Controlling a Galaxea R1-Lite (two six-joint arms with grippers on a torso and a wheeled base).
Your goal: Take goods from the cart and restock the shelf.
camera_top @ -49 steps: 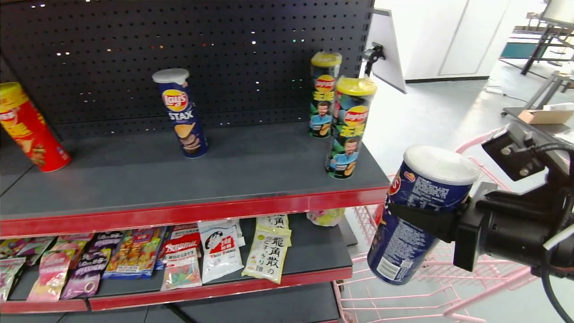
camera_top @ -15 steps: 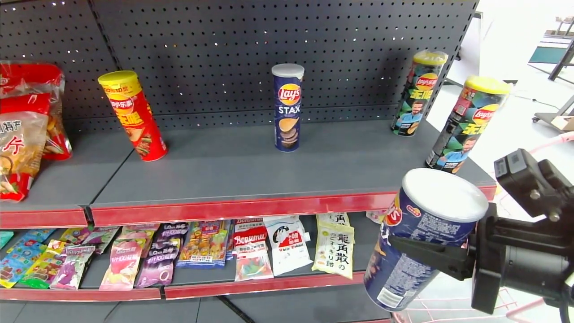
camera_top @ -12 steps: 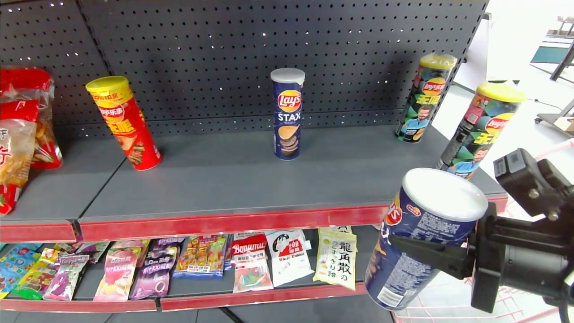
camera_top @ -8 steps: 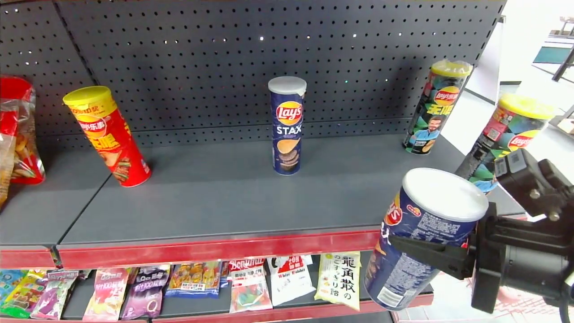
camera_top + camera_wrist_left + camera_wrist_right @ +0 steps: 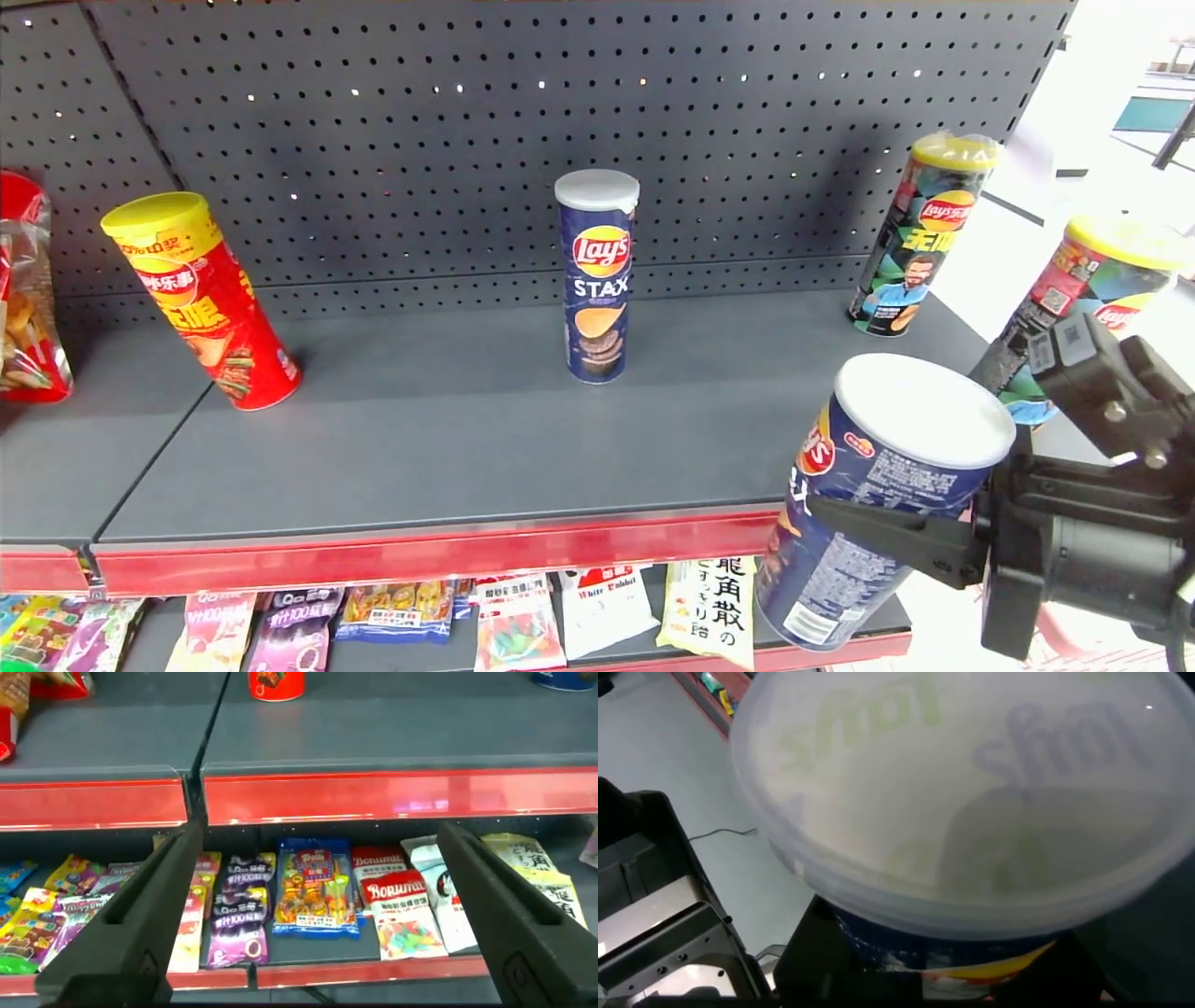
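My right gripper (image 5: 896,527) is shut on a blue chip can (image 5: 868,495) with a white lid, held tilted in front of the grey shelf (image 5: 467,439), off its right front corner. The can's lid (image 5: 971,793) is close under the right wrist camera. On the shelf stand a matching blue can (image 5: 597,275) in the middle, a red can (image 5: 201,299) at the left and two green-patterned cans (image 5: 924,233) (image 5: 1083,299) at the right. My left gripper (image 5: 318,905) is open, facing the red shelf lip (image 5: 374,793) and the snack packets (image 5: 313,891) below.
A perforated back panel (image 5: 467,121) closes the shelf behind. Red snack bags (image 5: 23,289) sit at the far left. The lower shelf holds several flat packets (image 5: 523,616). Free shelf room lies between the blue can and the right-hand cans.
The head view has swung left and risen, so the shelf shifted right and down in the picture. The right gripper still holds the blue can in the same pose.
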